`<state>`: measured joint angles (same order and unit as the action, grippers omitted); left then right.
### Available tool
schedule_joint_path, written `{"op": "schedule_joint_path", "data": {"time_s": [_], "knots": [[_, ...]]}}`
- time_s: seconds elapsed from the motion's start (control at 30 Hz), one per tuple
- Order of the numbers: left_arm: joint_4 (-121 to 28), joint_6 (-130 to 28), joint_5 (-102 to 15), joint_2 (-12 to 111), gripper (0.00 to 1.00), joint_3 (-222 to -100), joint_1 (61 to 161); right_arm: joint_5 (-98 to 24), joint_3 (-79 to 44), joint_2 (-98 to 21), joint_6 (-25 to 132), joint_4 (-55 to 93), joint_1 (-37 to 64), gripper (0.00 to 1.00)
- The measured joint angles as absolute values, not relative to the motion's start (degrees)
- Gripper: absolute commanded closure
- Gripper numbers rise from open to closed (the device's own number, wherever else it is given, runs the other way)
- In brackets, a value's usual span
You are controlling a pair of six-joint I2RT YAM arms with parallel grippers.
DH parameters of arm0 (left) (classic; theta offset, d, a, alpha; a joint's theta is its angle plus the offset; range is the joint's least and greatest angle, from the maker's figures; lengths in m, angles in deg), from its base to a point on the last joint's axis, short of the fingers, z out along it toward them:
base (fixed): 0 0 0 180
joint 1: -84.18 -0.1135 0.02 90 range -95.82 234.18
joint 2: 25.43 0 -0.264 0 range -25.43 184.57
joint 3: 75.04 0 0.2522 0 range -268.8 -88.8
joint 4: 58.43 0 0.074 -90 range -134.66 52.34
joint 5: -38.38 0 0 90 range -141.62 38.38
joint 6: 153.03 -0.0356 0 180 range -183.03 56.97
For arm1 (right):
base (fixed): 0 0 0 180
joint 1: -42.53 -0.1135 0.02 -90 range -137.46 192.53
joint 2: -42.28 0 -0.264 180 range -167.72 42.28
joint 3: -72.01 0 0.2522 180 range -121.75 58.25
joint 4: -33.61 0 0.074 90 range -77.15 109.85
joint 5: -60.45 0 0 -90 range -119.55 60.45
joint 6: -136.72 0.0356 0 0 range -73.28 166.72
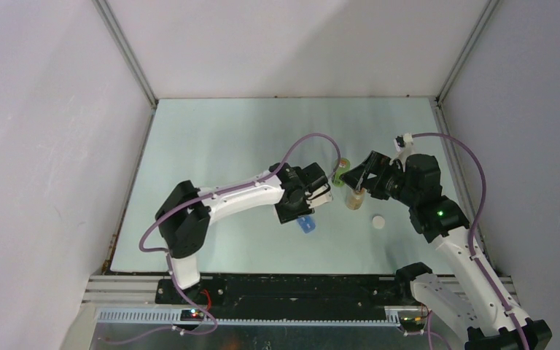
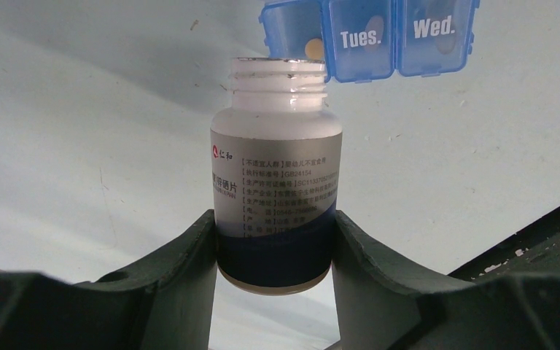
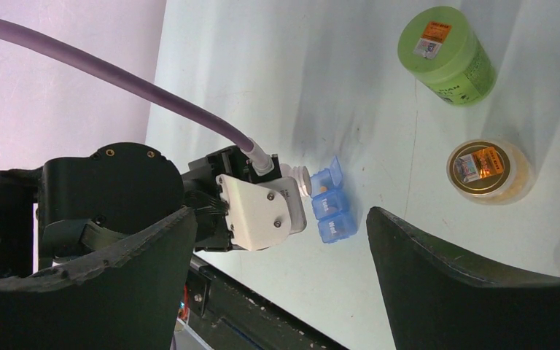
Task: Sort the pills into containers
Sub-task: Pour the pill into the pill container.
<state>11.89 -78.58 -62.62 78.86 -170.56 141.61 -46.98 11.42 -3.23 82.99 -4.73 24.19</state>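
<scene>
White plastic pill bottle (image 2: 277,168), uncapped, w/ grey-and-navy label in Chinese print & red logo, is pinched near its base by the left fingers (image 2: 182,270); its mouth is held just beside the open end compartment of the blue translucent pill organiser (image 2: 364,36), where a round tan pill (image 2: 314,49) is seen; neighbouring lids are marked "Tues." & "Wed."; right fingers (image 3: 437,277) are spread wide, nothing gripped.
</scene>
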Motion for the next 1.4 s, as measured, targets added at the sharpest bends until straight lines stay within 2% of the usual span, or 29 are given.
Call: {"op": "schedule_joint_path", "data": {"time_s": [0.5,0.9,1.4], "knots": [[6.8,-79.0,-60.2,70.2,1.0,-163.8,141.6,-47.0,11.4,-3.1,83.1,-4.8,24.8,0.09],[9.4,-79.6,-61.1,77.7,1.0,-168.1,141.6,-46.9,11.4,-3.1,83.1,-5.2,25.2,0.09],[12.6,-79.6,-63.5,81.5,1.0,-170.8,142.1,-47.0,11.7,-2.9,83.0,-5.2,25.9,0.09]]}}
